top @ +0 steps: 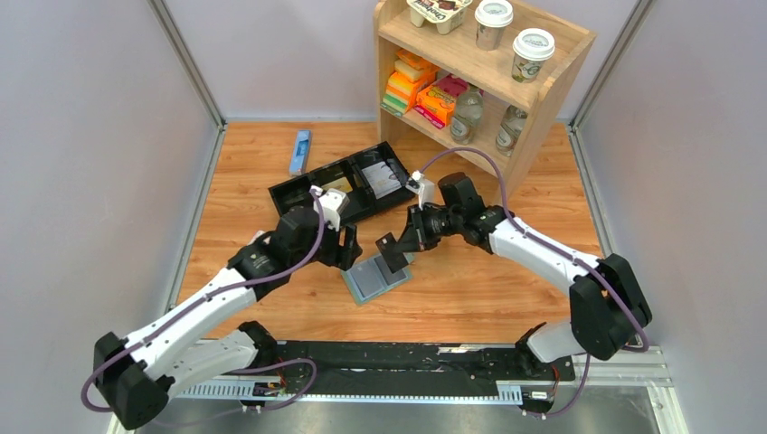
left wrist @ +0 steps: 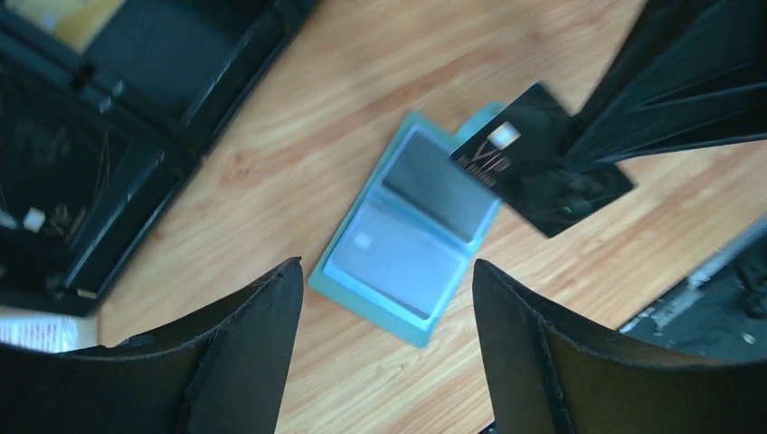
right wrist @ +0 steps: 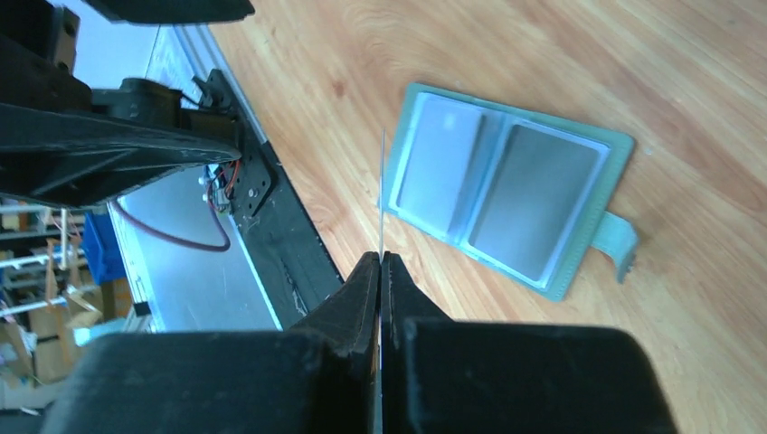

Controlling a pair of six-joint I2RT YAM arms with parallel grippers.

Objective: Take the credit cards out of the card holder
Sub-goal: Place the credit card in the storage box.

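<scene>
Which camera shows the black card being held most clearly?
The left wrist view: the black VIP card faces it, lettering and chip visible. The right wrist view sees it edge-on, a thin line in the shut right gripper. The top view shows a small dark shape above the open card holder.

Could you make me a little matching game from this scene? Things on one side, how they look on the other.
Things:
1 black card
2 card holder
3 left gripper
4 tray

States:
A unfolded flat, pockets facing up
B open, holding nothing
C pinched in the right gripper
D has three compartments

Pairs: 1-C; 2-A; 3-B; 4-D
</scene>
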